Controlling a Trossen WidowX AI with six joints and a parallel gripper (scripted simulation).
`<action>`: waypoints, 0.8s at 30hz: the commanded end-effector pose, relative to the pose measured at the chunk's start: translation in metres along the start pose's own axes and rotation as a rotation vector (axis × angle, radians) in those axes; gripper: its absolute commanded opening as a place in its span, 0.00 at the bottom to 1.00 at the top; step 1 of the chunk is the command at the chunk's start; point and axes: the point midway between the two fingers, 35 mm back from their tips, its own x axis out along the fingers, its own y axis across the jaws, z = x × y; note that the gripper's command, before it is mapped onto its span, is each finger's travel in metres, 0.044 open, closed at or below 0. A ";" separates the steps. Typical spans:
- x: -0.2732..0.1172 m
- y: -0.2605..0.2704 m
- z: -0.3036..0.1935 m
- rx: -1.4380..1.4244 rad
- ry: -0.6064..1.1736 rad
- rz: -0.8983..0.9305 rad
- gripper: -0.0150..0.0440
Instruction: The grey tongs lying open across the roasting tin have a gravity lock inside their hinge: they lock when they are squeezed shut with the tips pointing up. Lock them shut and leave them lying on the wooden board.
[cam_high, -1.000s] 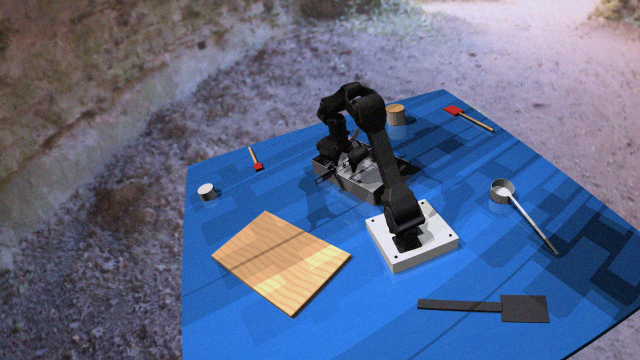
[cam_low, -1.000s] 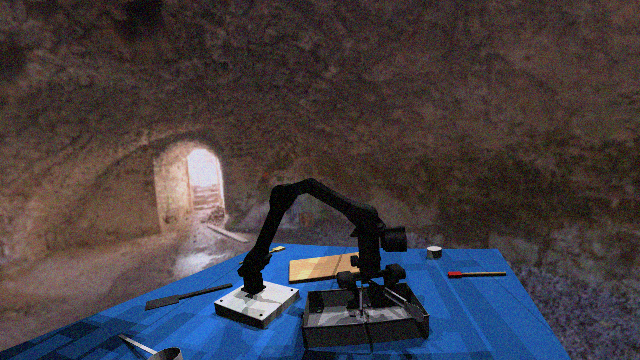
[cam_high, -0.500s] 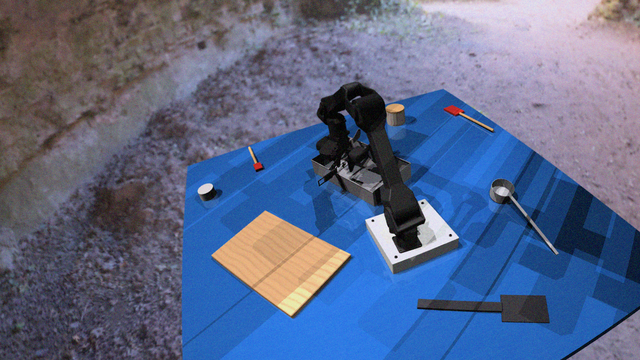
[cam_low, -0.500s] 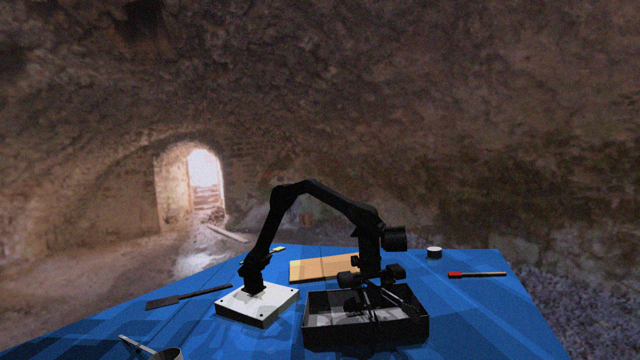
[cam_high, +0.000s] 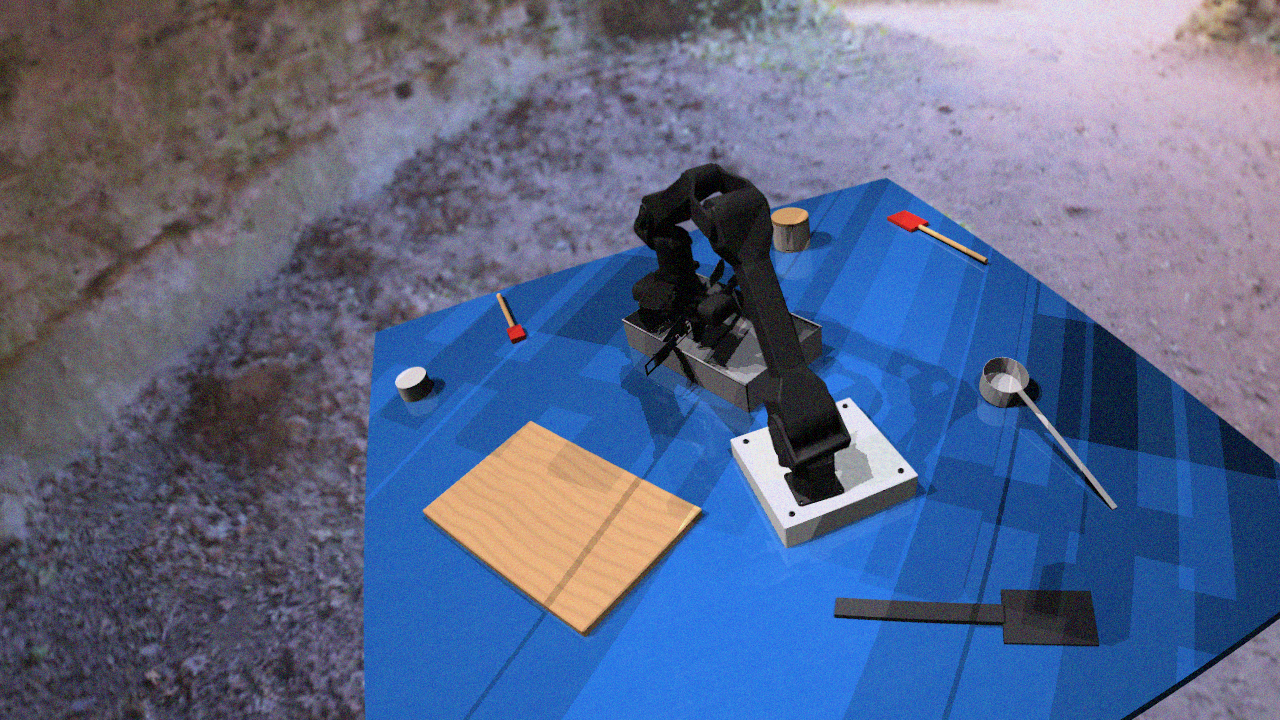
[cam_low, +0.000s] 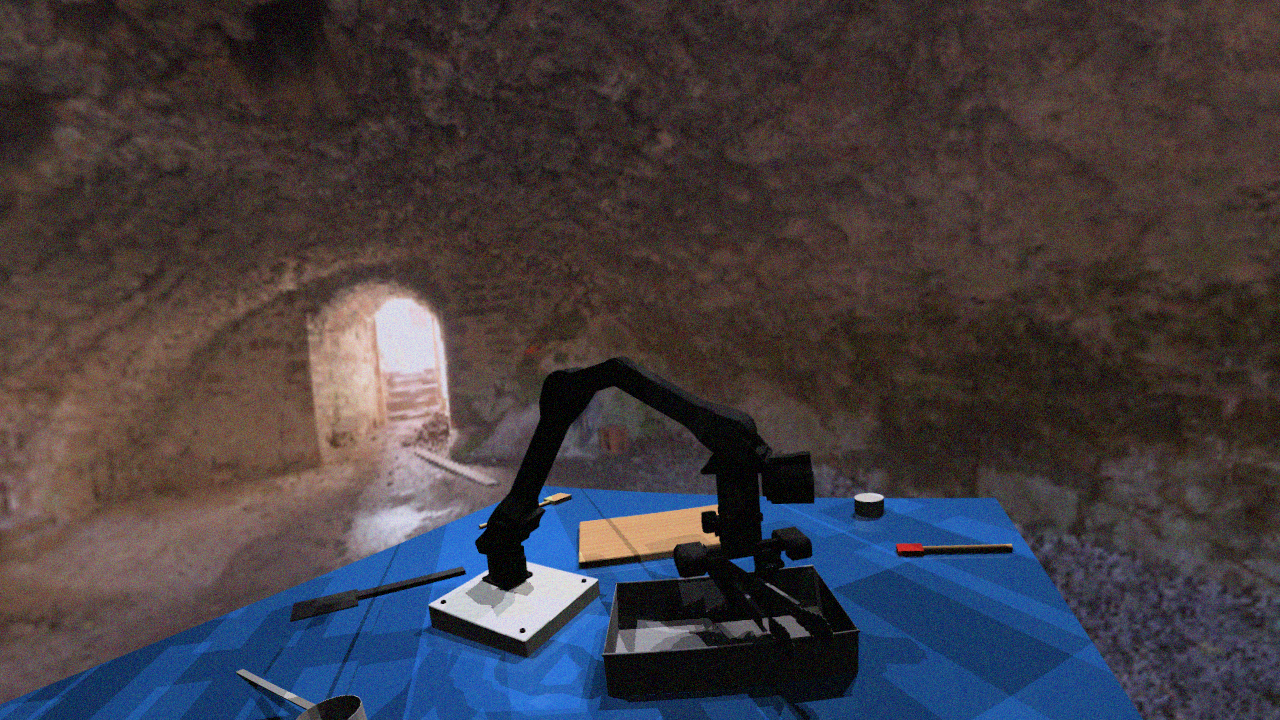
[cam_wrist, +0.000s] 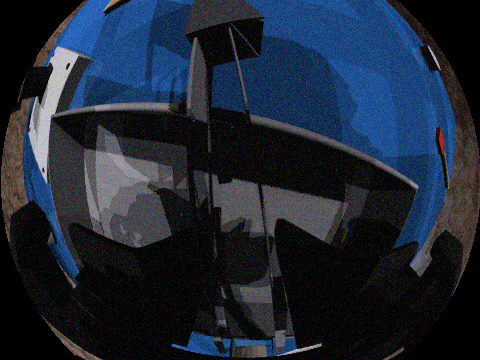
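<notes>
The grey tongs (cam_high: 664, 352) (cam_low: 787, 592) (cam_wrist: 198, 85) lie across the roasting tin (cam_high: 726, 385) (cam_low: 680, 671) (cam_wrist: 69, 172), hinge end past the rim on the board's side. Their two arms stand fairly close together, nearly side by side, with a gap between them. My gripper (cam_high: 700, 327) (cam_low: 750, 586) (cam_wrist: 248, 223) points down over the tin, one finger against each arm, shut on the tongs. The fingers hide part of the arms. The lock inside the hinge cannot be seen. The wooden board (cam_high: 554, 501) (cam_low: 617, 537) bears nothing.
The white base plate (cam_high: 760, 492) (cam_low: 483, 617) stands near the tin. A white-topped cylinder (cam_high: 413, 385) (cam_low: 868, 506) and a small red-headed tool (cam_high: 515, 333) (cam_low: 909, 549) lie beyond the board. A wooden-topped cylinder (cam_high: 790, 229), long-handled pan (cam_high: 991, 392) and dark spatula (cam_high: 1047, 617) lie elsewhere.
</notes>
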 end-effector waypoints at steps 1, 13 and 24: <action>0.000 0.000 0.000 0.000 0.002 0.001 0.48; 0.000 0.000 0.000 0.000 0.002 0.001 0.35; 0.000 0.000 0.000 0.000 0.002 0.001 0.06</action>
